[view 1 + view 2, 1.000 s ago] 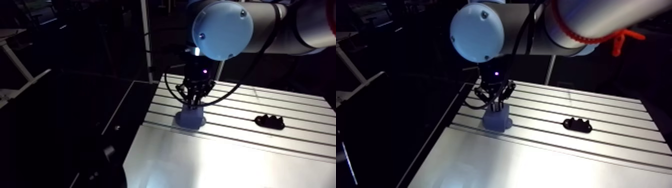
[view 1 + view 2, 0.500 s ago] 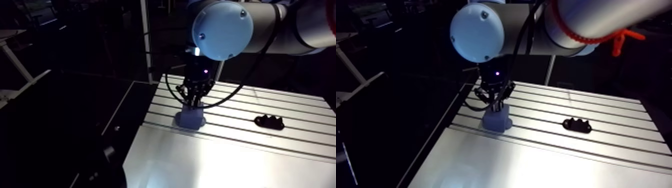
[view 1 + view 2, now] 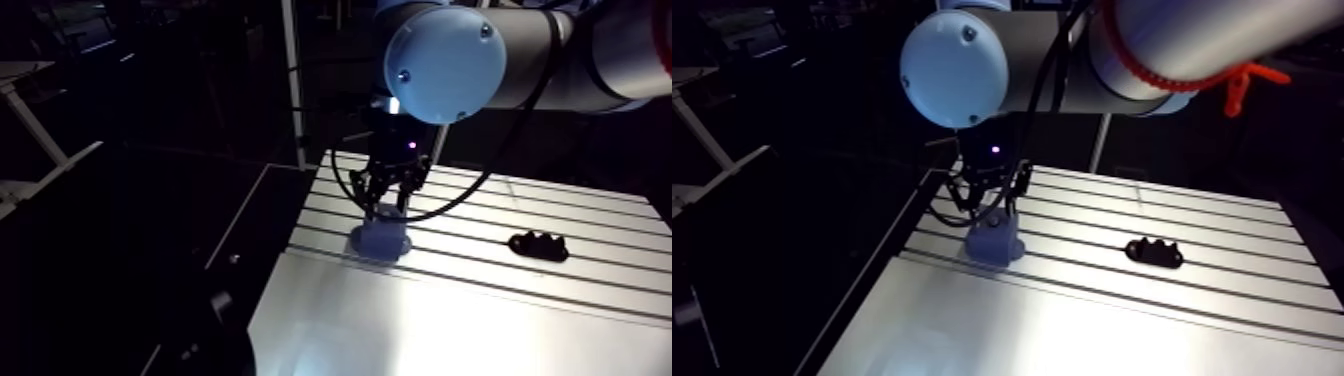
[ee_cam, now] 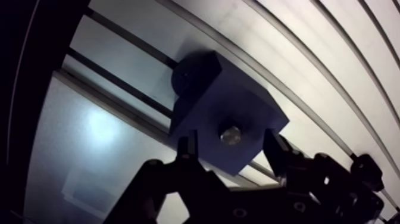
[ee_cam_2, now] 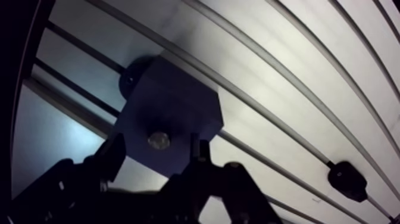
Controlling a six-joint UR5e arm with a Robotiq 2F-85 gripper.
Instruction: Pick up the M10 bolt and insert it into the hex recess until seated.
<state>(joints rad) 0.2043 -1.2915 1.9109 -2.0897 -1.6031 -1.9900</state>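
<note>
Two fingers [image 4: 188,150] of the gripper [image 4: 231,143] stand apart and hold nothing, one on each side of the M10 bolt [image 4: 231,134]. The bolt's round shiny end shows in the top face of the blue block [image 4: 208,95]. In the arm view the block sits at the centre of the frame on the slotted table [image 3: 470,320]. A small black part [image 3: 539,243] lies well apart at the right.

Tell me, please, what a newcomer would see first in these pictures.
A blue block stands on the slotted table, with a shiny bolt in its top face. The gripper hangs just above, fingers open on either side of the bolt. A small black part lies apart on the table.
</note>
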